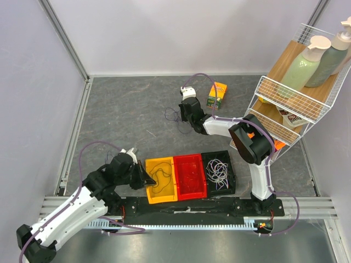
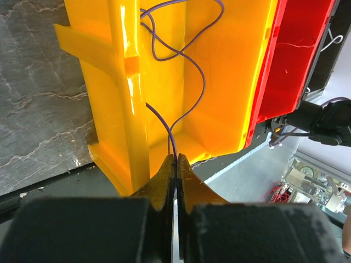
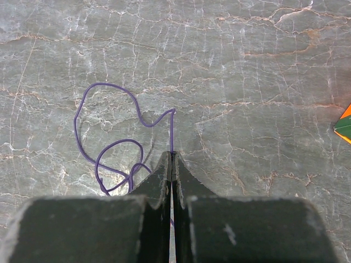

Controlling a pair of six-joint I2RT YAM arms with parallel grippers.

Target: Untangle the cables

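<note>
Grey marbled desk [image 1: 137, 109], yellow bin [image 1: 148, 181] holding a looped purple cable [image 2: 203, 82], red bin [image 1: 189, 189] beside it, black bin [image 1: 231, 176] with tangled white cables [image 1: 218, 171], left fingers [image 2: 164, 175] pinched on that purple cable, right fingers [image 3: 162, 175] pinching a second purple cable [image 3: 172, 129] curled on the desk

- first purple cable [image 2: 203, 82]: thin and slack, lying in loose crossing curves on the floor of the yellow bin [image 2: 236, 109]. 1 strand runs to the bin's near end, pinched between the closed left gripper [image 2: 175, 160].
- second purple cable [image 3: 104, 84]: flat on the grey table [image 3: 263, 82] in a few open, overlapping loops. 1 end is pinched in the closed right gripper [image 3: 171, 158].
- white cables [image 1: 218, 170]: tangled bundle in the black bin [image 1: 232, 178].
</note>
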